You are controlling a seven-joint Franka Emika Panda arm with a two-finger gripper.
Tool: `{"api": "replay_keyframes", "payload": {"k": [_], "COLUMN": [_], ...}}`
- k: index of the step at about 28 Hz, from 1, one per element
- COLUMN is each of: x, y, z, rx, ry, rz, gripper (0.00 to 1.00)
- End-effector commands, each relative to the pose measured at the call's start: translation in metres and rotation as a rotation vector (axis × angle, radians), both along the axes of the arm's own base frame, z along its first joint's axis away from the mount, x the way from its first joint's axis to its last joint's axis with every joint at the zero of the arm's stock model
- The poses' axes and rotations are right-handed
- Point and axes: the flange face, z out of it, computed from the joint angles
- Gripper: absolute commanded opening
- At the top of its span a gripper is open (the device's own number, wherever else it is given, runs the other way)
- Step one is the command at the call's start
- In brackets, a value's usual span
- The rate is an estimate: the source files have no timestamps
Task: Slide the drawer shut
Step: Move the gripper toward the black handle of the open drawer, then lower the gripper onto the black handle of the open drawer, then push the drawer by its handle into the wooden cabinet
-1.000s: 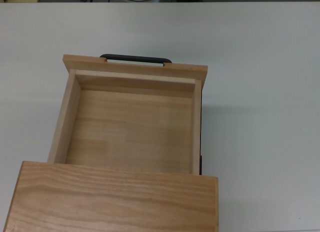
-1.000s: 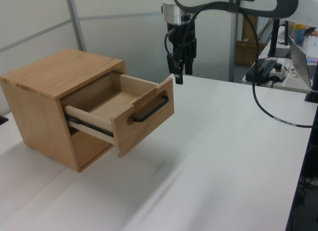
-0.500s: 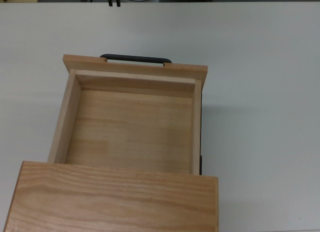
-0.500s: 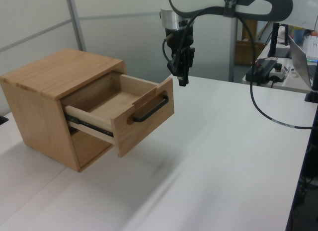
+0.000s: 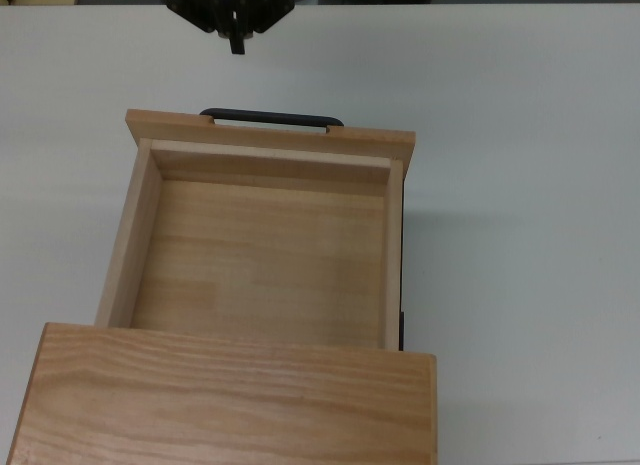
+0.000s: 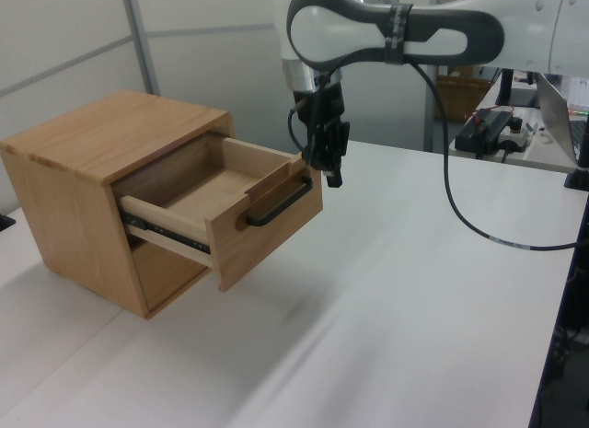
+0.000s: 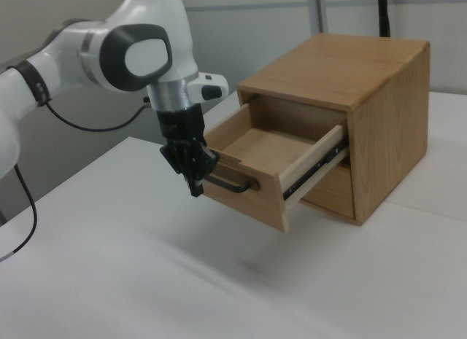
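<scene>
The light wood drawer (image 5: 260, 245) (image 6: 230, 193) (image 7: 266, 160) stands pulled far out of the wooden cabinet (image 6: 92, 170) (image 7: 365, 98) and is empty inside. Its thin black bar handle (image 5: 270, 116) (image 6: 279, 203) (image 7: 232, 183) runs across the front panel. My gripper (image 5: 237, 40) (image 6: 333, 175) (image 7: 195, 187) points down just in front of the panel, close to one end of the handle and apart from it in the top view. Its fingers lie close together with nothing between them.
The cabinet sits on a white table (image 6: 414, 290) (image 5: 520, 185). In the left view, a black cable (image 6: 469, 207) loops from the arm over the table, and a desk with clutter (image 6: 515, 124) stands at the back right.
My gripper has come down and toward the drawer front, from above the table's far edge to just ahead of the handle. The drawer has not moved.
</scene>
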Motion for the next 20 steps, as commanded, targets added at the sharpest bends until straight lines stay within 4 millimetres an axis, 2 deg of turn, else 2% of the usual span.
{"api": "replay_keyframes", "payload": {"k": [1, 3, 6, 10, 20], "x": [0.011, 0.019, 0.033, 0.044, 0.066], "y": [0.007, 0.009, 0.015, 0.018, 0.021], "z": [-0.022, -0.026, -0.021, -0.03, -0.03], "rx": [-0.004, -0.003, 0.003, 0.009, 0.02], "ry": [0.011, -0.021, -0.127, -0.168, -0.306], "rz": [0.002, 0.002, 0.015, 0.018, 0.026], "gripper": [0.0, 0.0, 0.0, 0.0, 0.0]}}
